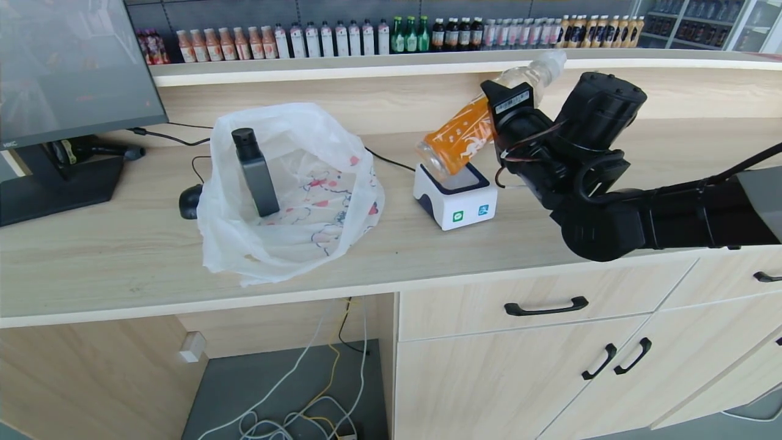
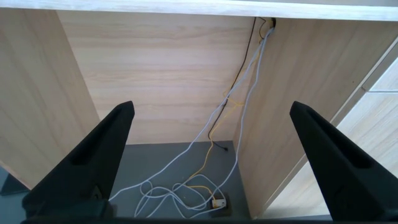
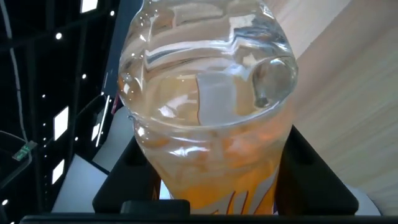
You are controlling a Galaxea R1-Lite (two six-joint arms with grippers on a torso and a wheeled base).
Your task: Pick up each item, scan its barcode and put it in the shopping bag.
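Head view has the orange bottle (image 1: 470,131) in the air at the right rear of the bench (image 1: 122,256), held aslant. Its orange label carries white drawings and some small print too fine to read. The upper part is clear plastic. Its long axis runs from the base, low and toward the robot's left, up to the cap, which points toward the raised ledge (image 1: 366,67) behind. The base sits right over the dark window of the scanner (image 1: 455,195); whether it touches cannot be told. The scanner is a small white box with a green and a blue square icon on its front.

The right hand (image 1: 498,119) pinches the orange bottle across its middle, a white sticker on one finger's back, its print unreadable. The right arm comes in low from the right and its wrist bends upward. In the right wrist view the bottle's clear shoulder fills the space between two dark fingers (image 3: 311,168).

Left of the scanner stands the bag (image 1: 287,189), white plastic, mouth open, with a grey bottle (image 1: 255,171) leaning inside. A mouse (image 1: 190,200) lies just beside the bag, a monitor (image 1: 67,61) farther left.

The left hand (image 2: 205,162) hangs below the bench top with its fingers spread wide, facing a wooden panel and cables (image 2: 186,186).
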